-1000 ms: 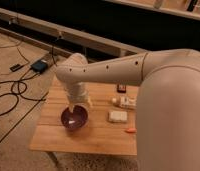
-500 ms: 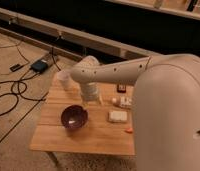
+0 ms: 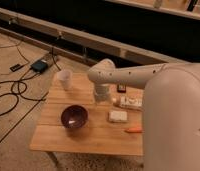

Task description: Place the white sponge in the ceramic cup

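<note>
Count: 1 table. On it: 1 cup, 1 bowl, 1 sponge, 1 white package, 1 orange stick, 1 small dark item. 1 arm, 1 gripper, over mid-table between cup and package. Floor: 2 dark boxes, several cables.

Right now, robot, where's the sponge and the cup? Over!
Gripper over table middle, near white package. White sponge flat on table, apart from gripper. Ceramic cup upright at far corner. Dark bowl near the route between them.
</note>
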Robot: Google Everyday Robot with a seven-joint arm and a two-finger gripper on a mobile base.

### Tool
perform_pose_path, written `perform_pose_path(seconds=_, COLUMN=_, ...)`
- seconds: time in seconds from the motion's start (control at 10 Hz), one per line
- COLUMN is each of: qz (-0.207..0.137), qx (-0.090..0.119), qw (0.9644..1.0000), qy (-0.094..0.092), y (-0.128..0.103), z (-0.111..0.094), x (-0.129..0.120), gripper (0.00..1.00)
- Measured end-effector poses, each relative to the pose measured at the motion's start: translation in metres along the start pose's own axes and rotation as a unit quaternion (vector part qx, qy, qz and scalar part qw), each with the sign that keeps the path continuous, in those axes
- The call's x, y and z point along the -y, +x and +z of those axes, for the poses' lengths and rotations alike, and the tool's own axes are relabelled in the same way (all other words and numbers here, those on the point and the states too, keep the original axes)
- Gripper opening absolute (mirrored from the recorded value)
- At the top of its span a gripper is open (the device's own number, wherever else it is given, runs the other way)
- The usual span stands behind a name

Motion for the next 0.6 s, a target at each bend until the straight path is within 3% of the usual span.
perform_pose_path(seconds=0.3, qz=-0.089, qx=-0.006, qw=0.996, qy=0.006, y=0.01, z=0.006, x=0.022, gripper=0.65)
perform_pose_path(seconds=0.5, qz=-0.158, qx=-0.003, qw=0.9872, qy=0.023, y=0.009, z=0.011, x=0.029, gripper=0.65)
perform_pose_path(seconds=0.6, qz=-0.207, qx=0.004, qw=0.9777, qy=0.036, y=0.005, z=0.016, x=0.031, gripper=0.65)
